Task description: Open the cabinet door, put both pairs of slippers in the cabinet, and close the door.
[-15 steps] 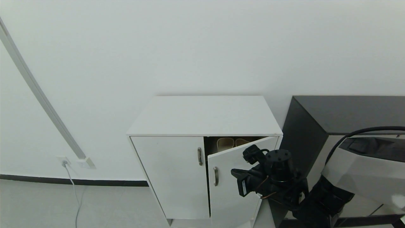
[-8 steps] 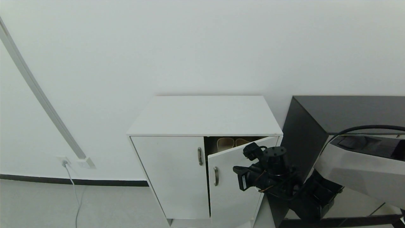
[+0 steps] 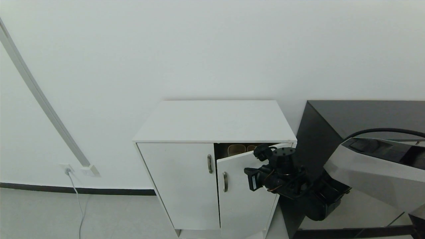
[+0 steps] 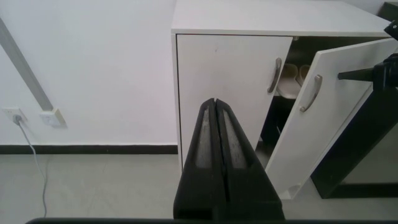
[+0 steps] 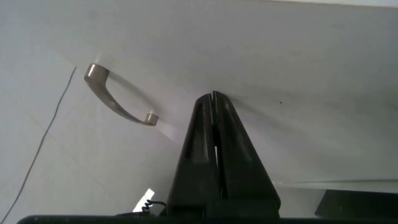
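Note:
The white cabinet stands against the wall, its left door closed. Its right door is slightly ajar, leaving a narrow gap at its top. Through that gap I see beige slippers inside, also visible as slippers in the left wrist view. My right gripper is shut and its tips press on the door's outer face, beside the metal handle. My left gripper is shut on nothing, held back from the cabinet front.
A black cabinet stands close on the right of the white one. A wall socket with a cable and a slanted conduit are on the wall at the left. Open grey floor lies left of the cabinet.
The right gripper has pushed forward and the right door has swung further toward closed; less of the slippers shows through the gap.

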{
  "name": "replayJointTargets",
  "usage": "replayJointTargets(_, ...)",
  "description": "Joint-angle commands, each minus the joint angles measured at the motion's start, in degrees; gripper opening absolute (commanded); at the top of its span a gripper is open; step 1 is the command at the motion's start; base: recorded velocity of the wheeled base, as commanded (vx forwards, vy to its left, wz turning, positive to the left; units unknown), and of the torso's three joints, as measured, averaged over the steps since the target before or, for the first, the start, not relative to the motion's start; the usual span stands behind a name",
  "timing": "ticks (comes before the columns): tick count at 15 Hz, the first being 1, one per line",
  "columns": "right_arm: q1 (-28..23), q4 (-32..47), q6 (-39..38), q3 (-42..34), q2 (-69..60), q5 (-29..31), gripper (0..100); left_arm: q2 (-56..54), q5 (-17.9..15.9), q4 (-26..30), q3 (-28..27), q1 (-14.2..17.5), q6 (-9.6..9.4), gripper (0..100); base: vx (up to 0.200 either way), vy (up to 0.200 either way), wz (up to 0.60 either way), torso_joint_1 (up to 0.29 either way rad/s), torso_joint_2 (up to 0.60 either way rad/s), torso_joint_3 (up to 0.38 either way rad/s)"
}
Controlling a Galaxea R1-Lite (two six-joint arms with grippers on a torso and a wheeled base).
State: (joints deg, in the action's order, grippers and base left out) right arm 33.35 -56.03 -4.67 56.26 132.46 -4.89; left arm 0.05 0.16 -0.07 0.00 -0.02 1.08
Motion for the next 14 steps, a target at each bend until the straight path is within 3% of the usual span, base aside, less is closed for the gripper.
replayJointTargets(1,-0.6,1.1,0.0,2.8,1.8,0.1,0,0.0,0.0,0.0,0.0,0.0,0.06,0,0.000,0.000,0.00,0.000,0.00,0.000)
replayJointTargets(14,-3.7,6.3,0.1,10.3,4.1,0.1,0,0.0,0.1,0.0,0.0,0.0,0.06,0,0.000,0.000,0.00,0.000,0.00,0.000)
